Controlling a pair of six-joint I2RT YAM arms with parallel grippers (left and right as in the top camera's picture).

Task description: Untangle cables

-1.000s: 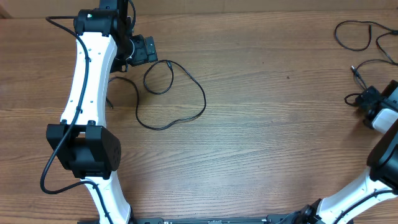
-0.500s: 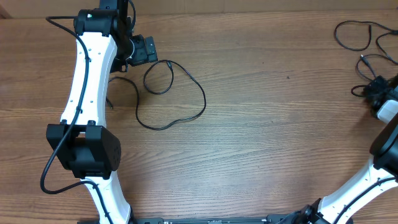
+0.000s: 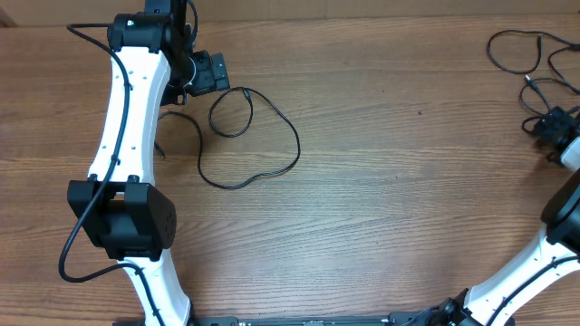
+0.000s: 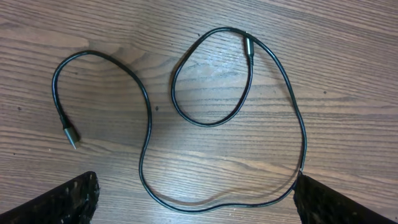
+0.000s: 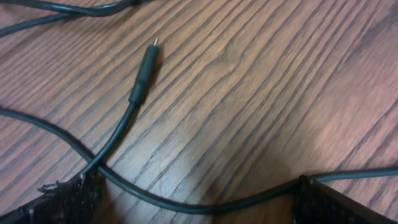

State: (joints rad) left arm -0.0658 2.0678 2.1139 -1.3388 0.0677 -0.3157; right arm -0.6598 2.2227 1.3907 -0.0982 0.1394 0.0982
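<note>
The two cables lie well apart on the table [image 3: 390, 181], one on each side. The left cable [image 4: 148, 115] rests flat under the left gripper [image 3: 216, 72]. It curls over itself once and makes a small ring near one plug [image 4: 249, 45]. Its other plug [image 4: 70, 135] has a shiny tip and lies off by itself. The right cable [image 5: 115, 134] is at the far right edge, and part of it runs across the table right below the right gripper [image 3: 551, 121]. Its plug [image 5: 144, 65] lies just ahead of the fingers.

Both grippers have their jaws wide and hold nothing.

The pulling apart looks mostly done (no cable crosses the other one). What seems left is tidying the curls. The right gripper would need to close on the cord under it. The left gripper would need to pick a spot near the small ring and pull it open gently, so the cord does not twist up again.
</note>
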